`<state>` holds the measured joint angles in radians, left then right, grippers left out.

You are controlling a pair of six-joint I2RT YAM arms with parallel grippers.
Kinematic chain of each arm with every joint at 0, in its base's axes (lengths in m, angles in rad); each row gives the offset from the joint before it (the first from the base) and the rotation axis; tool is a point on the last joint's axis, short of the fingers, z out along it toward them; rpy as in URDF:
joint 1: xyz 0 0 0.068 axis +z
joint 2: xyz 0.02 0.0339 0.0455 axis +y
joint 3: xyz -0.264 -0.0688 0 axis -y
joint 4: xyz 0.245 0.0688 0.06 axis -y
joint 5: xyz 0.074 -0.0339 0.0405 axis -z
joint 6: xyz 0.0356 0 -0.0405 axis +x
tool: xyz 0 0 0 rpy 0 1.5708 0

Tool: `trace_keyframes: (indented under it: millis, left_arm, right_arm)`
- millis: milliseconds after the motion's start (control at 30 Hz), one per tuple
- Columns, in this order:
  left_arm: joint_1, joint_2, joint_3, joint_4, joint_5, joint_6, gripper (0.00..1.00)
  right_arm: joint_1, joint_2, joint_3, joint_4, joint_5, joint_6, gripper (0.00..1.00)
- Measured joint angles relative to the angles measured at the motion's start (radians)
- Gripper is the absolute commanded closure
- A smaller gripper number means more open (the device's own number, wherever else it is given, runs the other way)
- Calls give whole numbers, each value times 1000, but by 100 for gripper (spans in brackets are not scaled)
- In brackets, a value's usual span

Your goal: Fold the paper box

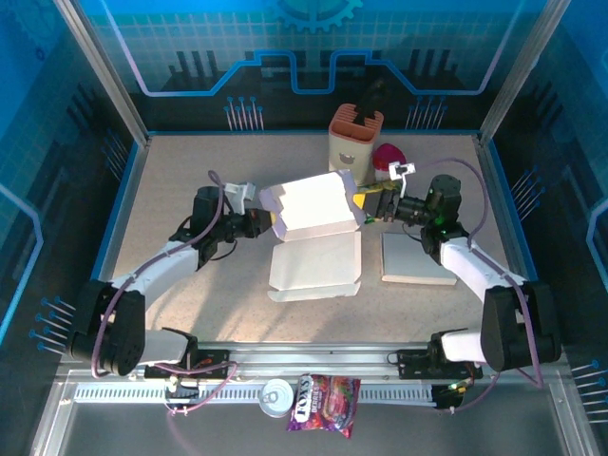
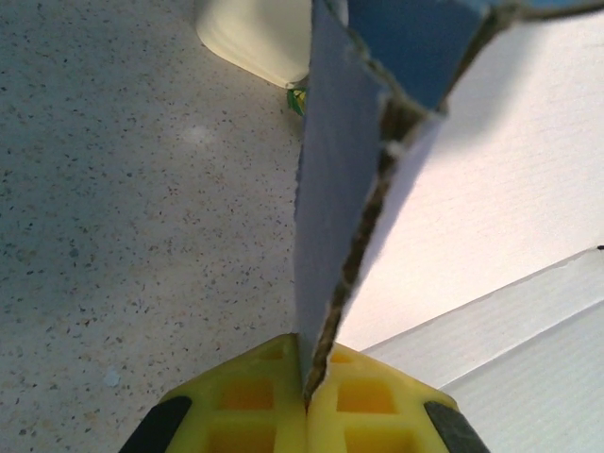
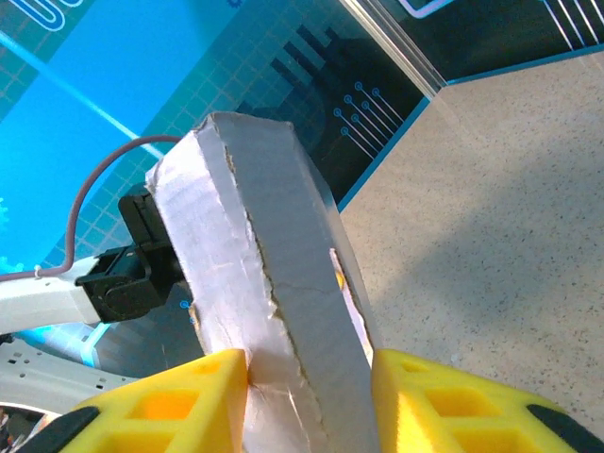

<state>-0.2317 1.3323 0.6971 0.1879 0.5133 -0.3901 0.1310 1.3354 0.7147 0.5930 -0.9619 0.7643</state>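
- Two wrist views settle the grips: left gripper pinches a wall edge of the paper box; right gripper clamps its folded side.
- Overhead, box sits mid-table; beige holder behind, white pad under the right arm.
- Red thing beside the holder: hard to identify.

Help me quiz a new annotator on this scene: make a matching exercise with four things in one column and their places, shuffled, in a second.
Things:
1. paper box
2. flat white card
3. snack packet
4. cream holder

Places:
A. at the back of the table
B. on the near rail beside the can
C. pinched between the left gripper and the right gripper
D. lying flat, right of the paper box

Pairs: 1-C, 2-D, 3-B, 4-A.
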Motion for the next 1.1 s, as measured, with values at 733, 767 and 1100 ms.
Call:
trace_keyframes:
  millis: [733,767,1100]
  left_arm:
    - [0,-24,12,-101,-49,34,100]
    - [-1,-26,15,-110,-54,37,100]
    - [-28,-32,34,-158,-97,75,100]
  right_arm:
    - [169,-27,217,-594,380,-455,62]
    - [186,-29,226,-616,422,-472,61]
    - [307,-30,246,-733,796,-586,60]
